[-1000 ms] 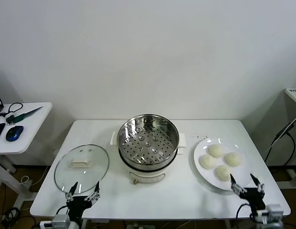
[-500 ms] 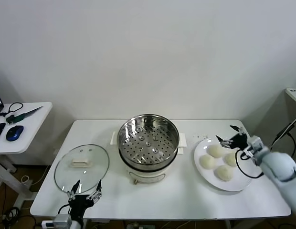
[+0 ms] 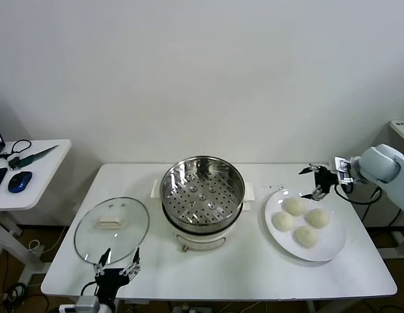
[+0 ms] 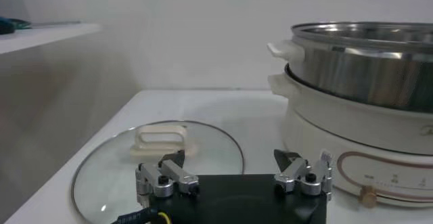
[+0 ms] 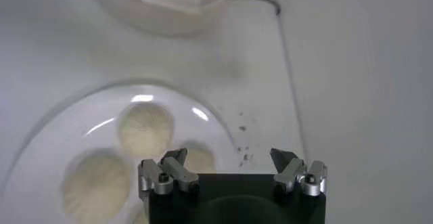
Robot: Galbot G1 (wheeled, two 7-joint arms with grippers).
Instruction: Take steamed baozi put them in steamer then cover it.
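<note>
From the head view, we see our right gripper (image 3: 317, 181) has swung up from the bench's near edge to hover at the far rim of the white plate (image 3: 332, 244), fingers spread wide and empty. All four baozi (image 3: 294, 206) sit untouched on that plate, so the first pick is only now being lined up. The steamer (image 3: 202, 193) stands empty at the centre of the bench (image 3: 241, 270), and the glass cover (image 3: 111, 229) lies flat to its left. Our left gripper (image 3: 115, 268) stays parked at the near edge, fingers released.

In the left wrist view, the cover (image 4: 157, 161) lies just ahead.

In the right wrist view, the buns (image 5: 143, 127) lie below our open fingers (image 5: 166, 171).
</note>
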